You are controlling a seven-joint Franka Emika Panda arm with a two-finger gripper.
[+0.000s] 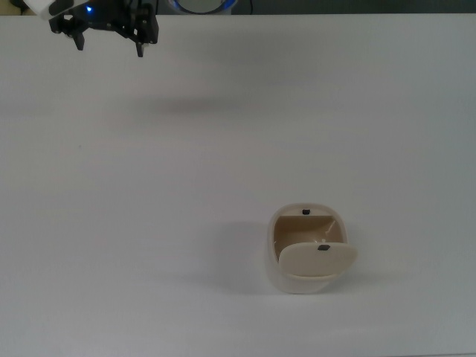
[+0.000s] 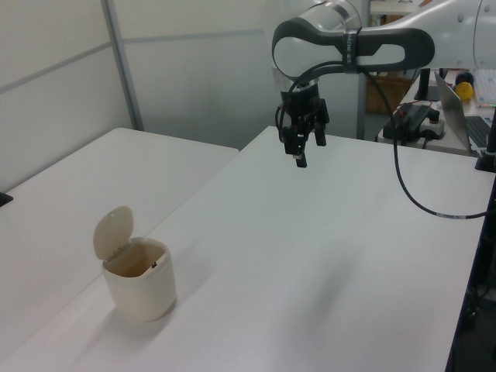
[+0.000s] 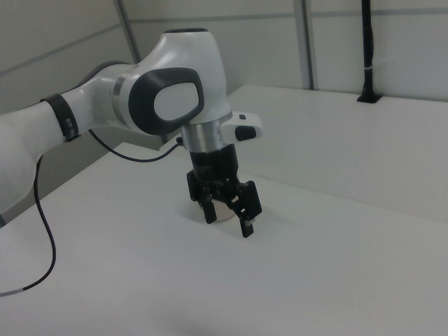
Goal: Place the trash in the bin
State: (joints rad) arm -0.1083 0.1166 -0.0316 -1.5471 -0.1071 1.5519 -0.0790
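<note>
The bin (image 1: 299, 284) is cream-beige and stands on the white table (image 1: 223, 163) in the top view's lower right. Its flap lid (image 1: 317, 258) is swung up, showing a tan inside. In the left view the bin (image 2: 142, 293) sits at the lower left. My gripper (image 1: 108, 48) hangs open and empty above the table's far corner in the top view's upper left, far from the bin. It also shows in the left view (image 2: 294, 152). In the right view my gripper (image 3: 227, 225) hangs in front of the bin (image 3: 225, 213), of which a sliver shows between the fingers. The trash is out of view.
A second white table (image 2: 70, 194) adjoins at the left view's left. Beyond the table's far edge at the left view's right are a laptop (image 2: 465, 116) and a black device (image 2: 415, 118); the arm's cable hangs in front of the table. A black post (image 3: 366, 49) stands at the right view's back.
</note>
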